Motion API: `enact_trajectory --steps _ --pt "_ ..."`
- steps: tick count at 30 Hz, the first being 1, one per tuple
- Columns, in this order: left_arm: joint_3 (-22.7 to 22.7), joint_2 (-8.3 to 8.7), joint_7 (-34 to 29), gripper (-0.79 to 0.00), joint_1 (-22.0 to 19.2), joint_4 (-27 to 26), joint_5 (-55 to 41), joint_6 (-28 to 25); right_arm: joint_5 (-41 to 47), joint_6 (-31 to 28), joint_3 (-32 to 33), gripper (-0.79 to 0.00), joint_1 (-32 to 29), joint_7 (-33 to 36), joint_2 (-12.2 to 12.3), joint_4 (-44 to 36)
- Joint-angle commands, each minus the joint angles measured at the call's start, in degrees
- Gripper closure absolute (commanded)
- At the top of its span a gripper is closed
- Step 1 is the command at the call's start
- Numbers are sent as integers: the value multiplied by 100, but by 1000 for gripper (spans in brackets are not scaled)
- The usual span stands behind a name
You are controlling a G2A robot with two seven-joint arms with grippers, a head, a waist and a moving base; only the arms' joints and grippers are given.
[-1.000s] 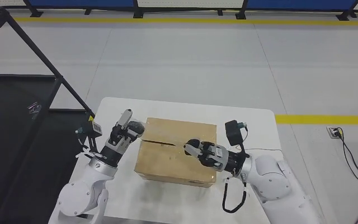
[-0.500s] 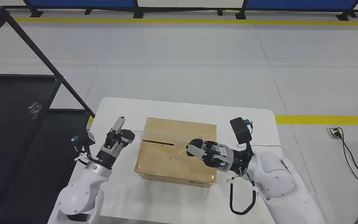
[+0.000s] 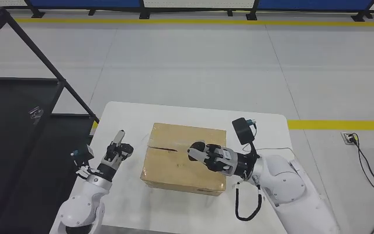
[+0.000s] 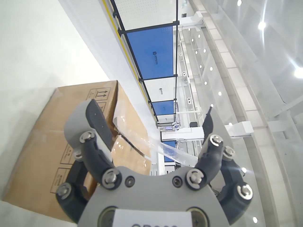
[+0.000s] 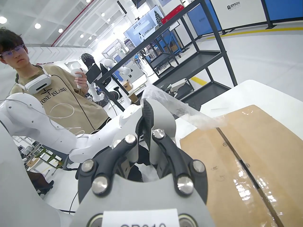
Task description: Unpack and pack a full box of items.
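Observation:
A brown cardboard box (image 3: 181, 161) stands in the middle of the white table (image 3: 175, 114), its top flaps closed along a taped seam. Over the box top, my right gripper (image 3: 197, 152) is shut on a strip of clear tape (image 5: 182, 113). The strip is peeled up and still joined to the box (image 5: 251, 157) at its far end. My left gripper (image 3: 119, 148) is open and holds nothing, off the box's left side and above the table. In the left wrist view the box (image 4: 47, 142) lies beyond the spread fingers (image 4: 95, 121), with the lifted tape (image 4: 165, 146) stretched above it.
A black metal rack (image 3: 35, 111) stands against the table's left side. The same shelving (image 5: 201, 60) rises behind the box in the right wrist view. Bare table lies in front of the box and on both sides of it.
My left gripper has drawn back leftward from the box's left edge to open table. My right gripper, still shut on the tape, has shifted slightly left over the box top.

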Motion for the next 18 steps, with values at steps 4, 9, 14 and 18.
enact_trajectory --steps 4,9,14,18 --pt "-31 11 232 -785 54 235 268 72 1 1 0 0 0 1 0 0" --pt "175 26 119 -785 -46 366 765 227 -33 47 -6 0 -61 -94 0 -45" --pt "147 68 -489 -588 -254 478 693 139 158 -43 -19 0 -56 -26 13 34" --pt "218 95 -583 -206 -380 455 1057 234 265 -108 6 0 -42 59 32 89"
